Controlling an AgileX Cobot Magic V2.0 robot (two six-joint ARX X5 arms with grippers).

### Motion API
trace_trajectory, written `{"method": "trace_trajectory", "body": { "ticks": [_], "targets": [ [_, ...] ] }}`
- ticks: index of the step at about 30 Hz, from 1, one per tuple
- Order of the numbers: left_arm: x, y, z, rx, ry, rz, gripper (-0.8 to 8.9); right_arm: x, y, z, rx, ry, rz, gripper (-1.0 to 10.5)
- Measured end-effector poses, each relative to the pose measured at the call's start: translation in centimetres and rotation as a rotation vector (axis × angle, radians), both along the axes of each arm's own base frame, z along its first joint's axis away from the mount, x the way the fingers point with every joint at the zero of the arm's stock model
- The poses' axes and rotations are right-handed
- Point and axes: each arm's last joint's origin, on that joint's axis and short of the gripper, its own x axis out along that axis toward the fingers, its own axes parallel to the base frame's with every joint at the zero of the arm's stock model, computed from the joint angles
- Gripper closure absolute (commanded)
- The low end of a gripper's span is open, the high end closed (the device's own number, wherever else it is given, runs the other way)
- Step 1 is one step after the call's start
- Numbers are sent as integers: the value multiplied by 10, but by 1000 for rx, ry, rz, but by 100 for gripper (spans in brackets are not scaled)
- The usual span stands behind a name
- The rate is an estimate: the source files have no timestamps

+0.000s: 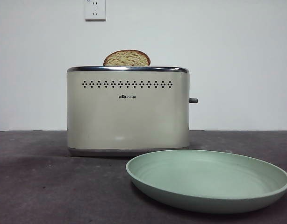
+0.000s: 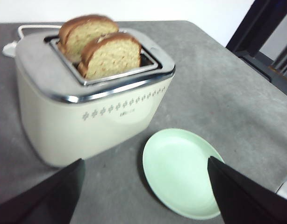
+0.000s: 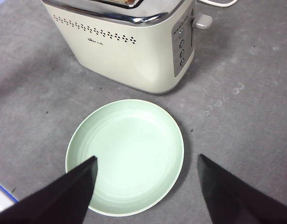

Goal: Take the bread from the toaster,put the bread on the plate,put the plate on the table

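The cream toaster (image 1: 128,112) stands mid-table, its vent holes and logo facing the front camera. From its front slot rises the bread (image 1: 127,58), a tan speckled slice with a brown crust (image 2: 111,56). A second slice (image 2: 82,33) stands in the slot behind it. In front of the toaster, towards its lever end, the pale green plate (image 1: 209,179) lies bare on the table (image 1: 50,186). My left gripper (image 2: 144,161) is open above the table, off the toaster's front corner. My right gripper (image 3: 147,157) hangs open over the plate (image 3: 125,156). Neither shows in the front view.
The toaster's grey lever (image 1: 193,100) sticks out on its right end, with buttons (image 3: 181,44) on that face. A white cord (image 2: 10,46) runs off behind the toaster. The table's far edge and a dark frame (image 2: 265,32) lie beyond. A wall socket (image 1: 95,9) is behind.
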Motion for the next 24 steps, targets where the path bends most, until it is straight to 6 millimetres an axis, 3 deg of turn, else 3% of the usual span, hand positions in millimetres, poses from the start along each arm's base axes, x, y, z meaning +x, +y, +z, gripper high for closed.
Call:
{"method": "trace_trajectory", "body": {
  "ticks": [7, 15, 20, 24],
  "targets": [
    [51, -19, 18, 21, -51, -69, 384, 0, 0, 0, 0, 1, 0, 602],
    [124, -51, 30, 88, -78, -156, 385, 0, 0, 0, -2, 5, 0, 602],
    [164, -70, 31, 148, -98, -162, 385, 0, 0, -1, -2, 9, 0, 602],
    [189, -82, 20, 196, -95, -175, 385, -1, 0, -1, -4, 10, -2, 602]
  ]
}}
